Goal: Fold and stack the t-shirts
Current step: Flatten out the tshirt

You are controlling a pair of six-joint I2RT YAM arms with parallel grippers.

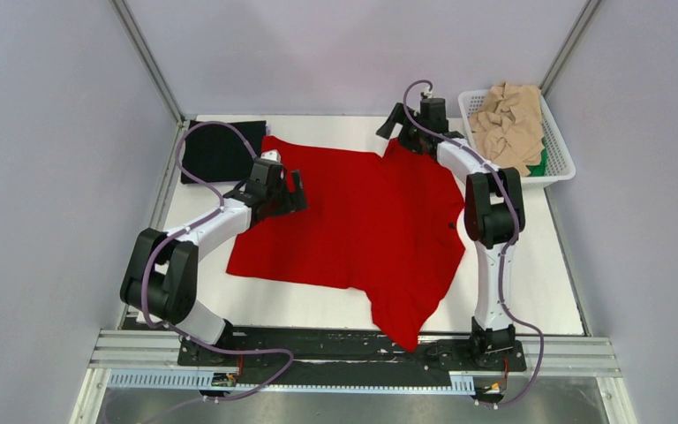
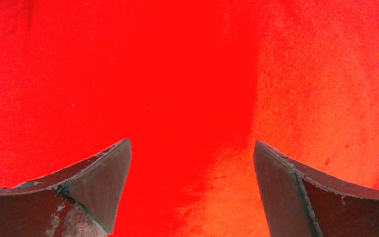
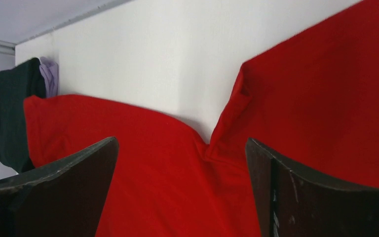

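A bright red t-shirt (image 1: 371, 221) lies spread flat on the white table, one sleeve hanging over the near edge. My left gripper (image 1: 293, 190) is open and empty over the shirt's left part; red cloth (image 2: 192, 98) fills its view between the fingers. My right gripper (image 1: 396, 132) is open and empty above the shirt's far edge, by the sleeve's armpit fold (image 3: 212, 145). A folded black t-shirt (image 1: 216, 150) lies at the far left, also seen in the right wrist view (image 3: 7, 113). Crumpled beige t-shirts (image 1: 508, 124) sit on a green one (image 1: 540, 163).
A white lattice basket (image 1: 558, 172) at the far right holds the beige and green shirts. Bare white table (image 1: 530, 283) shows right of the red shirt and along the far side (image 3: 153, 64). Grey walls and metal posts enclose the table.
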